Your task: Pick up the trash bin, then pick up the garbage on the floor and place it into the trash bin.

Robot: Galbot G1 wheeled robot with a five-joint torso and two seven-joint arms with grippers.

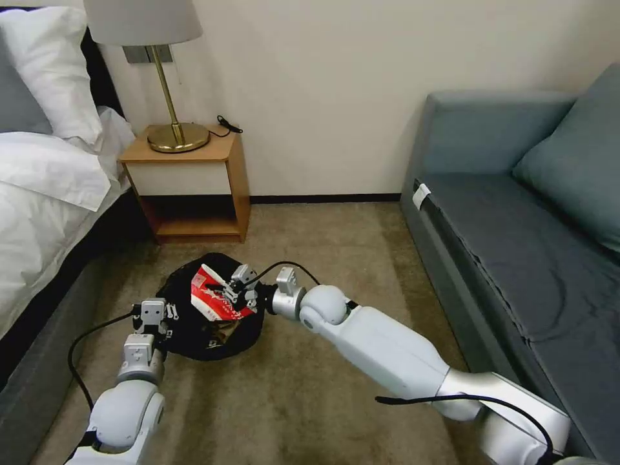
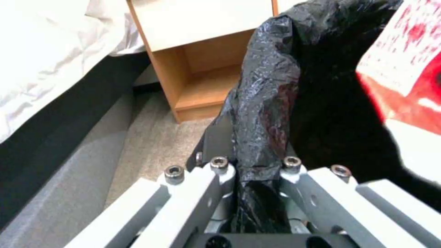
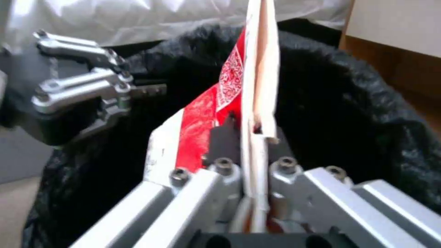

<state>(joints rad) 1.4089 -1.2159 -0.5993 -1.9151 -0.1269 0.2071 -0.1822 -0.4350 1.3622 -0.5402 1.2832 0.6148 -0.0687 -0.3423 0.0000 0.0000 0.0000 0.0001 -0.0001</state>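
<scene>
Left pincer is clamped on the black liner at the rim of the trash bin, holding it beside the bed; right pincer is closed on the red-white carton, poised over the bin's mouth; a wrapper appears already inside; carton release remains; other garbage unaccounted for.

Crinkly black bag lining the trash bin, red-and-white printed carton with tiny white patterning on the red, silver grippers, tan carpet, blue-grey sofa, brass lamp.
</scene>
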